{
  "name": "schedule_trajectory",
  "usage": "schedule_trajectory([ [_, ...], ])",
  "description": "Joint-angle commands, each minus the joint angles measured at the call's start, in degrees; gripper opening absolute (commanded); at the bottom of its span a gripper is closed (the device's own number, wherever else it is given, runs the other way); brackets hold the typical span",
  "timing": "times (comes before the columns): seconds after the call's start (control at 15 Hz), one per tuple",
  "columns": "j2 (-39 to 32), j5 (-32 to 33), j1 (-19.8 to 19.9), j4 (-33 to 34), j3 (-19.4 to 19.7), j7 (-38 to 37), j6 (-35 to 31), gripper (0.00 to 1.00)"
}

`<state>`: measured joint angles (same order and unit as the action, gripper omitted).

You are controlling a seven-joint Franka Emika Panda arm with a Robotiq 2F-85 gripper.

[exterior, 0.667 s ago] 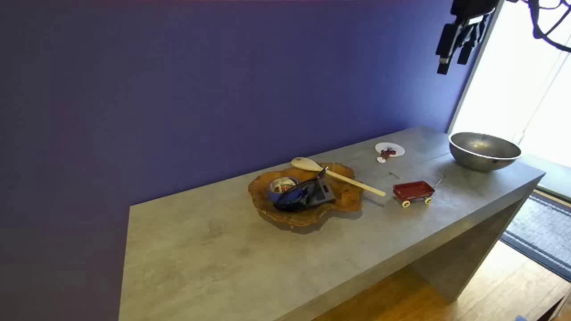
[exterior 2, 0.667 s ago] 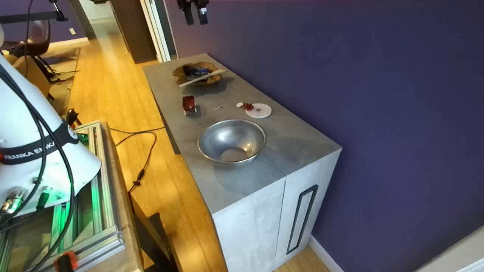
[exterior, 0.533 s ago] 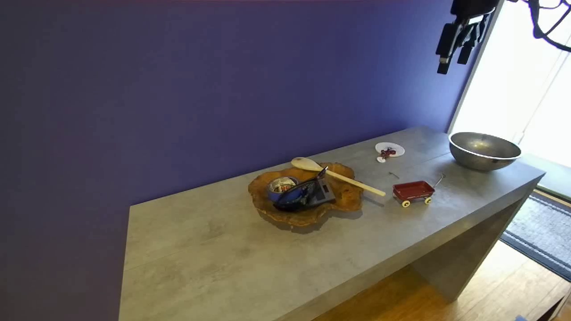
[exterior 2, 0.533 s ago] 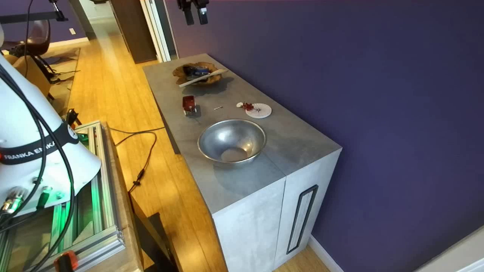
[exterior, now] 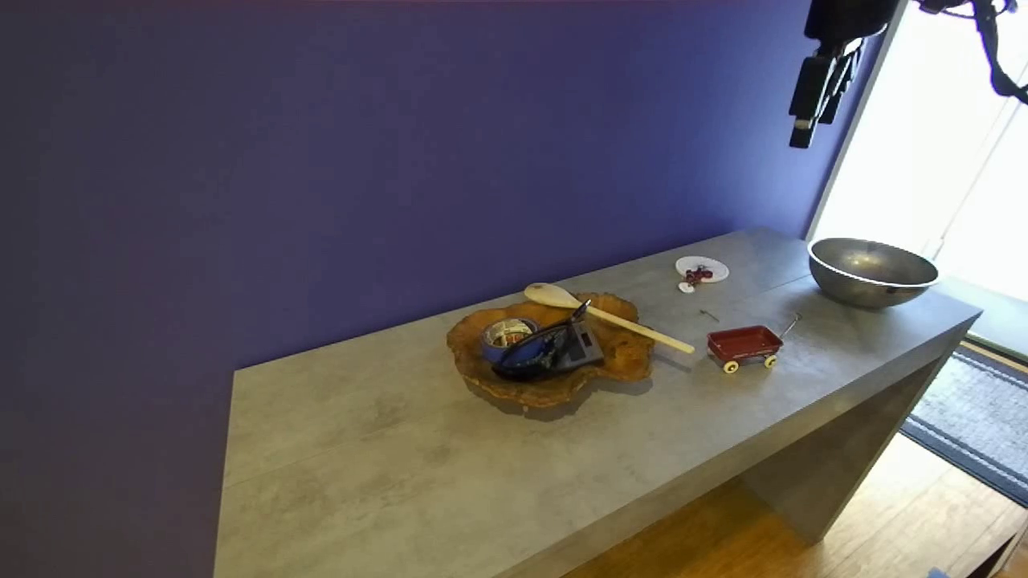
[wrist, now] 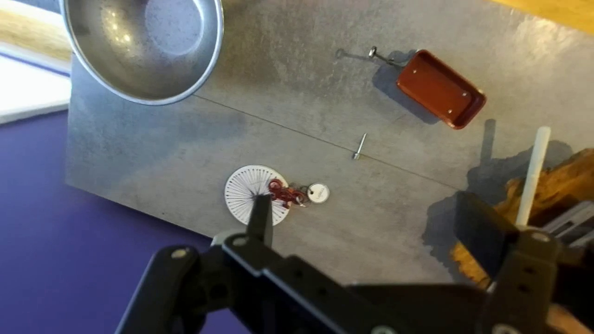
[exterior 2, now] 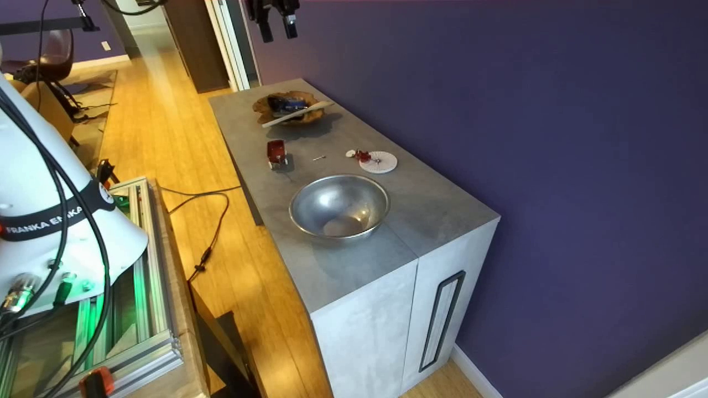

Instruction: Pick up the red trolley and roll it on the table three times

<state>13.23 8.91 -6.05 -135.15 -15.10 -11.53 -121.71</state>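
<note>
The red trolley (exterior: 744,345) is a small dark red wagon with cream wheels and a thin metal handle. It stands upright on the grey table (exterior: 385,466), and also shows in an exterior view (exterior 2: 276,151). In the wrist view the trolley (wrist: 438,89) lies at the upper right, beyond the fingertips. My gripper (exterior: 813,128) hangs high above the table, well apart from the trolley, and shows at the top edge in an exterior view (exterior 2: 279,35). In the wrist view the gripper (wrist: 365,208) has its fingers wide apart with nothing between them.
A metal bowl (exterior: 867,294) stands near one table end. A wooden tray (exterior: 625,368) holds blue tape and dark items, with a wooden spoon (exterior: 638,327) across it. A white disc (wrist: 241,185) with red pieces and a small metal pin (wrist: 360,146) lie near the trolley. A wall borders the table.
My gripper has moved slightly lower in both exterior views and turned a little. The trolley and the other objects have not moved.
</note>
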Motion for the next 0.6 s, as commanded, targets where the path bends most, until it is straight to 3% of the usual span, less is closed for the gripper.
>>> schedule_trajectory([
  [0.0, -0.86, 0.59, -4.33, -3.71, -0.4, 5.97, -4.13, 1.0],
  [0.47, -5.68, -3.26, -9.58, -10.32, 0.61, 24.85, -11.9, 1.0],
  [0.53, -4.24, -1.06, -8.76, -9.63, -0.18, 18.99, -10.5, 1.0],
])
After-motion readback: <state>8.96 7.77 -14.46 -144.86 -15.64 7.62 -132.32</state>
